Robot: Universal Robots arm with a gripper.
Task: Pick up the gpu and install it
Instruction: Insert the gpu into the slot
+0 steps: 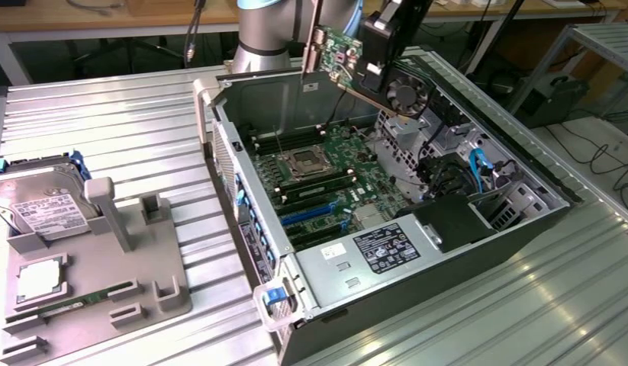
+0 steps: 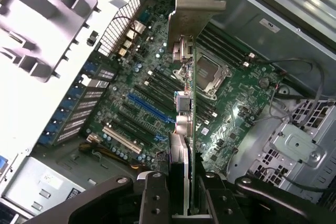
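Note:
The gpu [image 1: 334,52], a green card with a silver bracket along one end, hangs in the air over the far rim of the open computer case [image 1: 255,107]. My gripper [image 1: 367,65] is shut on the card's edge. In the wrist view the gpu [image 2: 192,129] runs edge-on, its silver bracket [image 2: 191,9] pointing away, and my gripper [image 2: 188,205] clamps it between two black fingers [image 2: 156,198]. Below lies the motherboard [image 2: 157,93] with a blue slot [image 2: 149,107] and a white slot [image 2: 122,139]; the card is well above them.
Inside the case sit blue cables [image 1: 478,171] and a black box [image 1: 451,221]. On the exterior view's left a grey fixture [image 1: 100,267] holds a hard drive [image 1: 44,206], a memory stick [image 1: 85,299] and a square chip [image 1: 39,278].

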